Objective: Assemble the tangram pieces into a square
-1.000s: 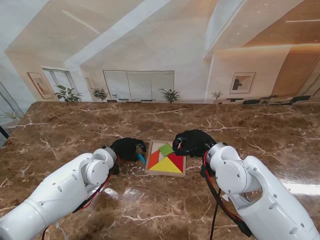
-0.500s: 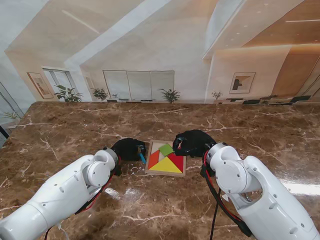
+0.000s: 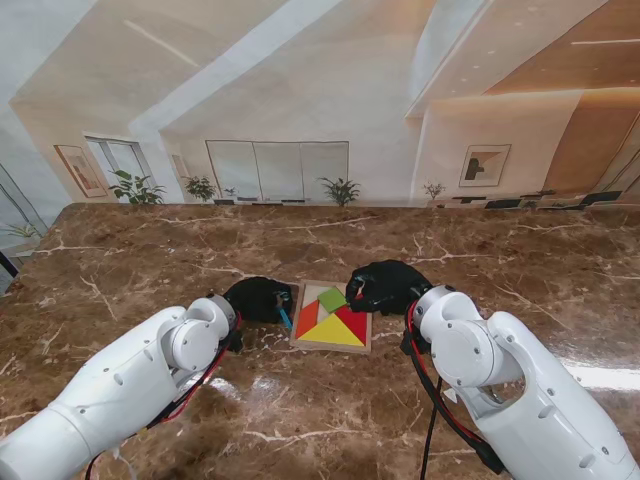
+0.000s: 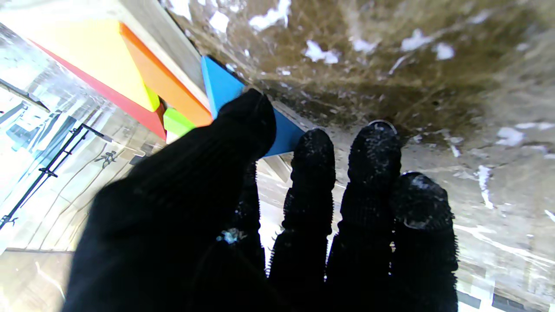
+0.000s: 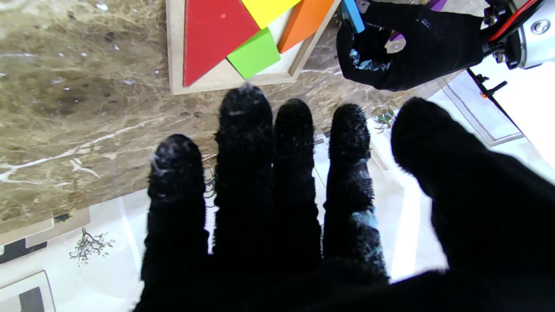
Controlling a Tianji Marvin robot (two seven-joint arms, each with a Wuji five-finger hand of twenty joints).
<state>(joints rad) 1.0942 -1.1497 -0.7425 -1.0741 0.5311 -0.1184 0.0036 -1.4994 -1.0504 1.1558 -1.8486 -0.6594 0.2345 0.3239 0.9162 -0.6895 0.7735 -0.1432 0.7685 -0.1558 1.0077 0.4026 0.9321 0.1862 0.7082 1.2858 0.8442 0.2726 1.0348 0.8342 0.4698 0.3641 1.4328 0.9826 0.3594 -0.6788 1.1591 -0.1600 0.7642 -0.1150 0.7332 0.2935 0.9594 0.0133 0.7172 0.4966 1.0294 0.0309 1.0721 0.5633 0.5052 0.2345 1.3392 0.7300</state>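
Two gloved hands flank wooden tray: left hand pinches blue piece at tray's left edge; right hand spread, empty.

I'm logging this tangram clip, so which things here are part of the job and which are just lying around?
Job: wooden tray; red, yellow, orange and green pieces in it; blue piece pinched in the left hand; purple piece loose on the table by that hand; right hand, open.
Lying about: nothing else loose visible on the marble table.

office lobby or showroom: long polished brown marble table, potted plants, framed art, panelled windows behind.
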